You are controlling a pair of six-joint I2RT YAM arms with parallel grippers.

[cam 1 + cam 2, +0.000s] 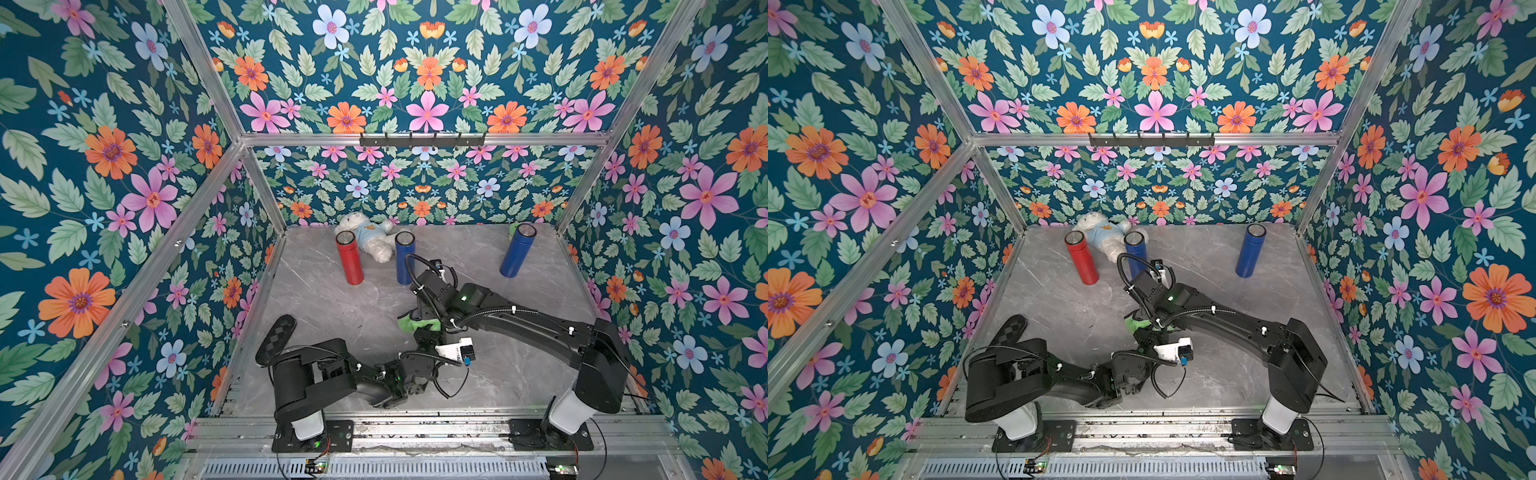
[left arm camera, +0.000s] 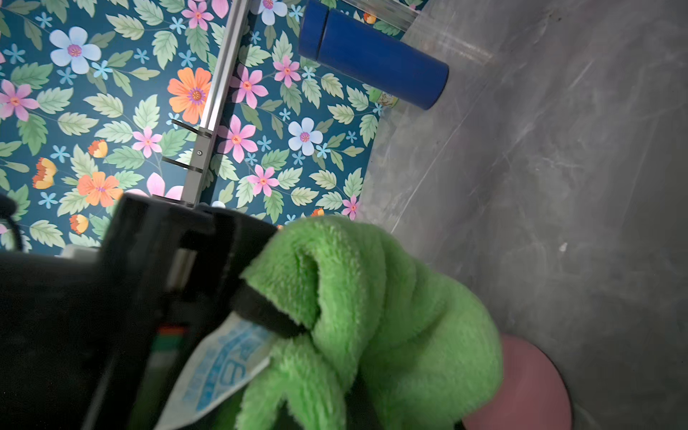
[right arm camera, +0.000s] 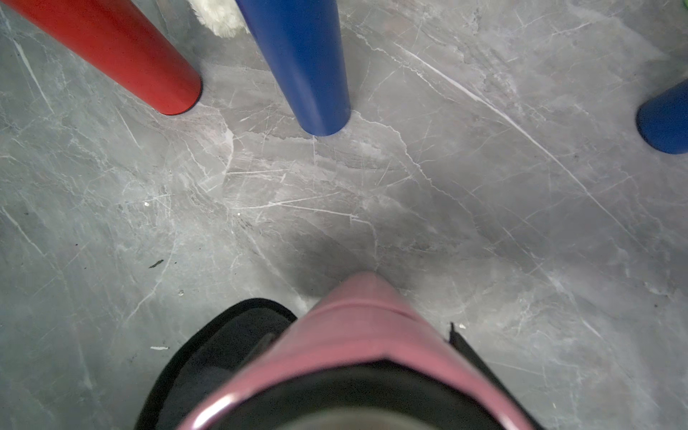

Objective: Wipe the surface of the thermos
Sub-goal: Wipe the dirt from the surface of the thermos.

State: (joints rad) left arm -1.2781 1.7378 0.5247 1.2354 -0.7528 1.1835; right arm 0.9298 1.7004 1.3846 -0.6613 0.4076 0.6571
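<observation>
The pink thermos [image 3: 365,327] is held up off the grey table with my right gripper [image 3: 357,346] shut round its body; black fingers [image 3: 223,342] show on both sides of it. In both top views the right arm hides the thermos. A fluffy green cloth [image 2: 372,316] with a white label is bunched in my left gripper [image 2: 335,372], which is shut on it. The cloth lies against the pink thermos [image 2: 528,387]. From above, the green cloth [image 1: 409,322] [image 1: 1140,324] peeks out where the two wrists meet, mid-table.
A red thermos [image 1: 349,257] and a blue thermos [image 1: 404,257] stand at the back, a white plush bear [image 1: 370,237] behind them. Another blue thermos [image 1: 517,251] stands at the back right. A black patterned pad [image 1: 276,338] is at the left.
</observation>
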